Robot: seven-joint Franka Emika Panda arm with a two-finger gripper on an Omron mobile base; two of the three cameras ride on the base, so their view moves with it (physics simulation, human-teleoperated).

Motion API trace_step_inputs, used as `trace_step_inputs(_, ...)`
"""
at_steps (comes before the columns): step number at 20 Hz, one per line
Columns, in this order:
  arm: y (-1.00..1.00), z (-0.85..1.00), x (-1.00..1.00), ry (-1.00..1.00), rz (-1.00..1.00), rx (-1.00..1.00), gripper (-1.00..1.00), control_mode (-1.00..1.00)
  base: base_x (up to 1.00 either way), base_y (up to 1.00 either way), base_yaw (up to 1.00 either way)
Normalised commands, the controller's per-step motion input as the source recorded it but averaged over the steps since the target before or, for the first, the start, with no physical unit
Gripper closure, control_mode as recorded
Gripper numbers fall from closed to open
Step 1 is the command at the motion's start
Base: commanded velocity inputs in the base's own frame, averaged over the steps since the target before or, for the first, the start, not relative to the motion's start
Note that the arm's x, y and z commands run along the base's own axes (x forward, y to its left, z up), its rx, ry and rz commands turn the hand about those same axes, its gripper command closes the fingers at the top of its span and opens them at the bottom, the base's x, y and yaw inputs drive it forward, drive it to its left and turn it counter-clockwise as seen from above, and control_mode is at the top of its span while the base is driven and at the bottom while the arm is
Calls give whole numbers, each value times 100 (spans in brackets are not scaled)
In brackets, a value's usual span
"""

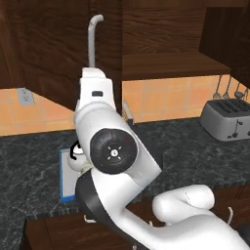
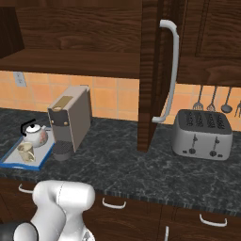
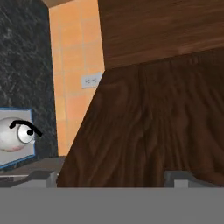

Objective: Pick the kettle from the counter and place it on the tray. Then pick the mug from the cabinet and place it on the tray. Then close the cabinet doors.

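Hand view has the gripper (image 3: 109,177) spread wide, holding nothing, close against a dark cabinet door (image 3: 144,127); far left on the counter (image 2: 117,160), kettle (image 2: 35,134) and mug (image 2: 26,152) sit on the tray (image 2: 14,162)

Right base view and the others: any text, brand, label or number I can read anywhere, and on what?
No readable text in any view.
Mug: faint dark mark on its side, too small to read.
Toaster: small dark marks on its front, not legible as writing.
Coffee machine: no lettering visible.
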Motion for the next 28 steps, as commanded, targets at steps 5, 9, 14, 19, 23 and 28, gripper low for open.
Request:
trace_step_inputs(5, -45, 0, 74, 9, -15, 0, -100, -100, 0, 0, 0)
trace_step_inputs(9, -45, -2, 84, 15, -10, 0, -100, -100, 0, 0, 0)
trace_step_inputs(14, -42, -8, 91, 17, -6, 0, -100, -100, 0, 0, 0)
trace_step_inputs(19, -28, -15, 100, 23, -3, 0, -100, -100, 0, 0, 0)
trace_step_inputs(23, -32, -22, 91, 18, 0, 0, -100, -100, 0, 0, 0)
trace_step_inputs(28, -23, -31, 73, 5, 0, 0, -100, -100, 0, 0, 0)
